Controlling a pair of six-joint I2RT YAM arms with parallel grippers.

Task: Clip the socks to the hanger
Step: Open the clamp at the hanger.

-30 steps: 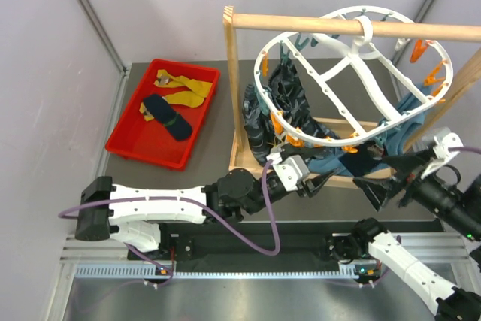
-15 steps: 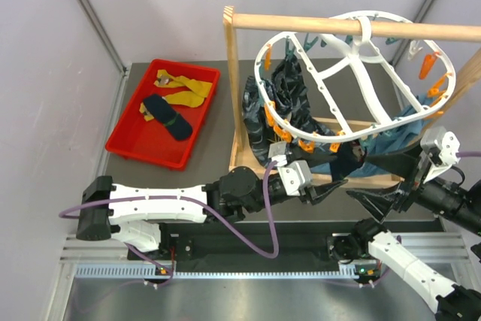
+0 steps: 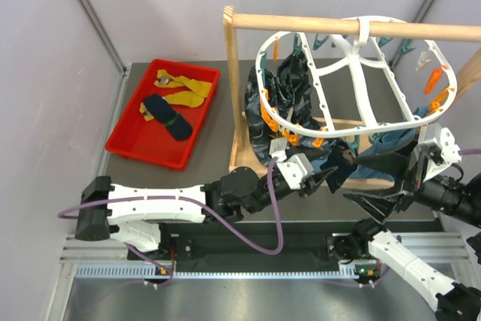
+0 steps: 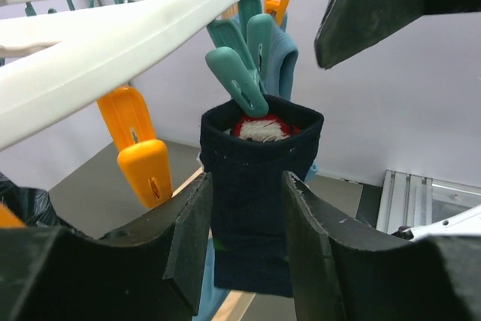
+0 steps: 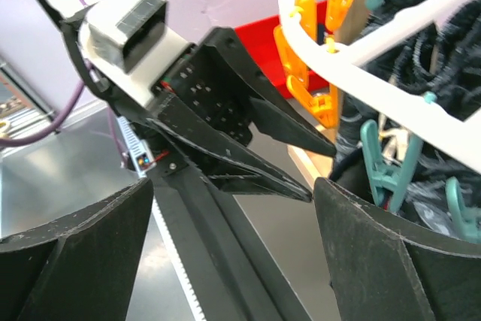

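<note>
Navy sock (image 4: pixel 252 208) hangs from teal clip (image 4: pixel 239 84), between parted left jaws; right jaws wide, empty.

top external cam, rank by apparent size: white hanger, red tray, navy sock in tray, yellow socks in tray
1. white hanger, though it hangs nearer the camera, which inflates it
2. red tray
3. yellow socks and navy sock: they look about alike, so not ranked

Red tray (image 3: pixel 150 145) beside wooden rack (image 3: pixel 232 95).
</note>
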